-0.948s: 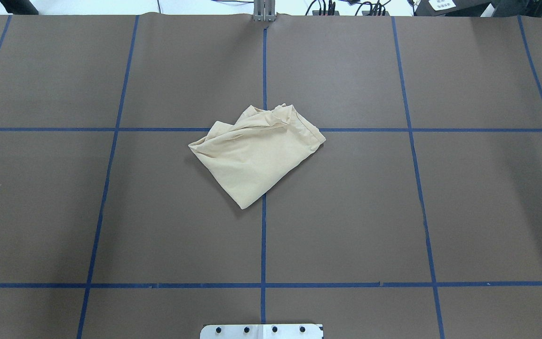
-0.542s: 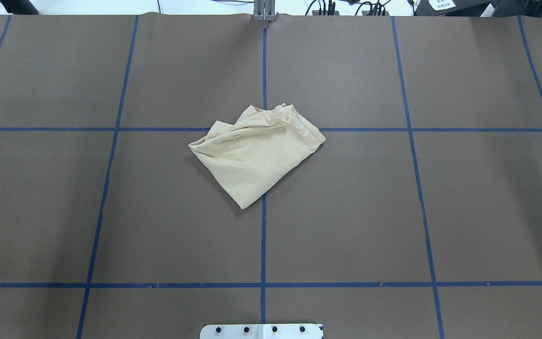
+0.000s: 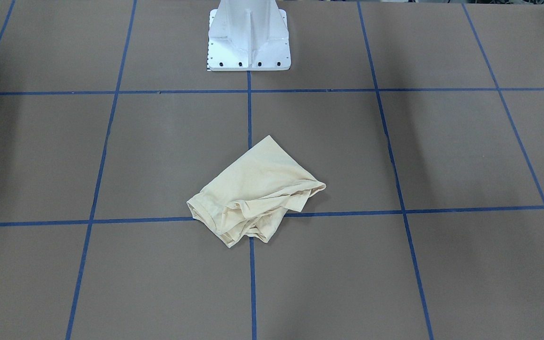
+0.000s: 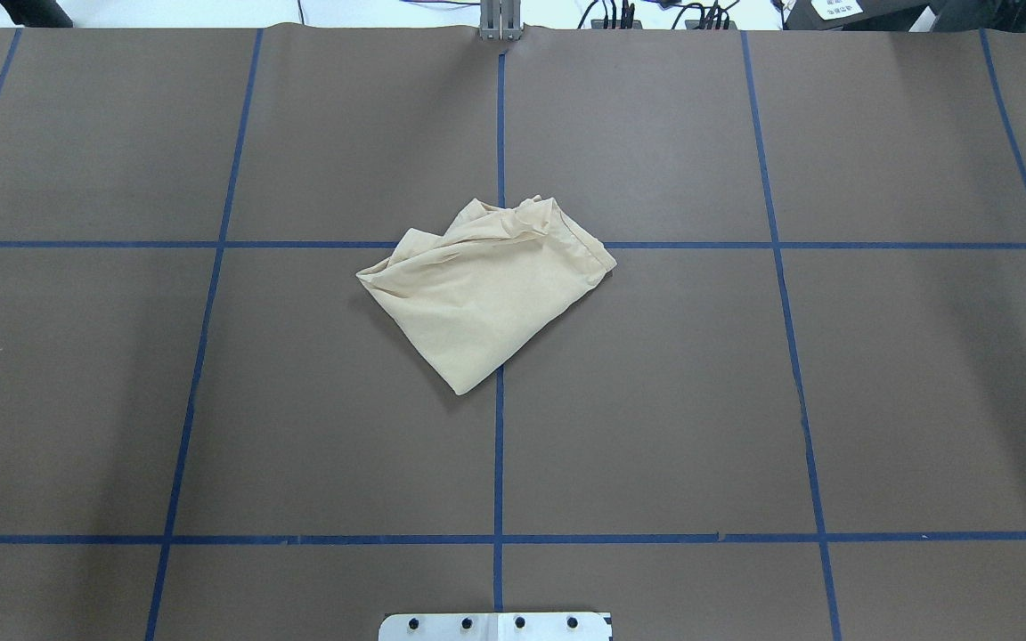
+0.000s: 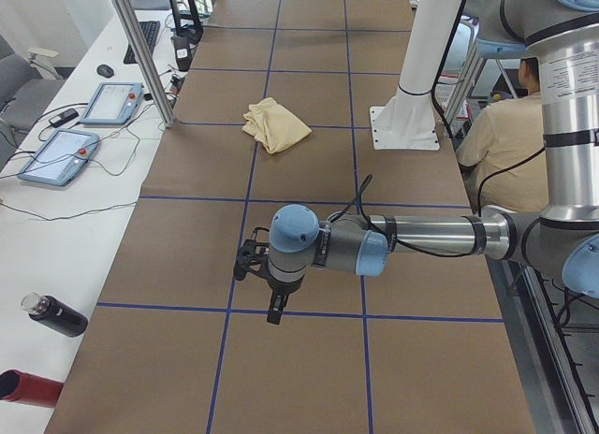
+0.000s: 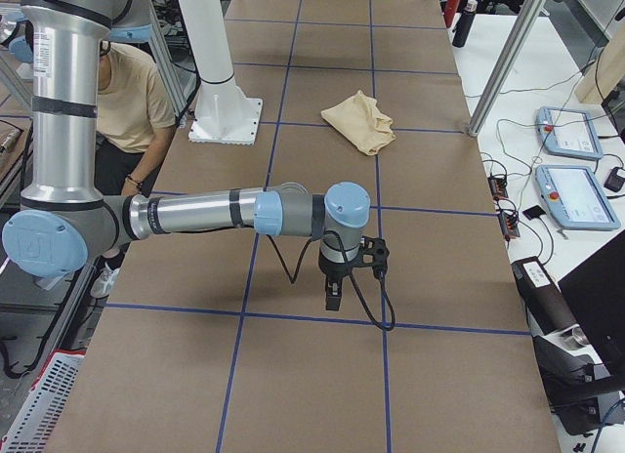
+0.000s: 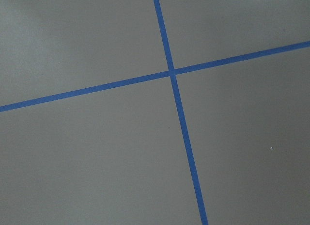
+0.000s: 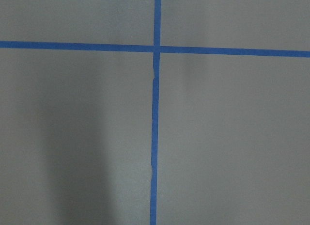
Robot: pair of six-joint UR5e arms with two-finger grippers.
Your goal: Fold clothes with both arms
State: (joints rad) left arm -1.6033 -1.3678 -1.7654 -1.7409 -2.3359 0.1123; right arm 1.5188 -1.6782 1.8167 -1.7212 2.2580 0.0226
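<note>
**Only the left arm drifts slowly: shirt lies bundled, arms at either end**

Unmoved across the last second: same crumpled outline of the shirt (image 4: 484, 289) in the overhead view, same spot, no arm within that frame then or now. Sits near the table's (image 4: 745, 401) middle, somewhat toward the far edge from the robot's side, straddling a crossing of blue tape lines (image 4: 499, 445), well clear of all four corners. Roughly gathered into a lopsided wedge, smooth toward the robot, bunched and layered toward the operators' edge, with a hemmed opening showing on its right. No print or label visible from any angle.

Left arm (image 5: 412, 238) stretched low over the table's left end, left gripper (image 5: 271, 298) pointing down above a tape line, well apart from the shirt; spread or pressed together, cannot tell from this side view. Right arm (image 6: 215, 211) mirrored at the right end, right gripper (image 6: 333, 290) likewise hanging over tape; finger state again impossible to judge. Both wrist cameras filled with bare brown surface and tape crossings only, no fingers in sight.

Reads as either a pause before work or a finished, if untidy, fold; cannot be settled from this. Neatening would call for both arms travelling inward to the bundle first.
</note>
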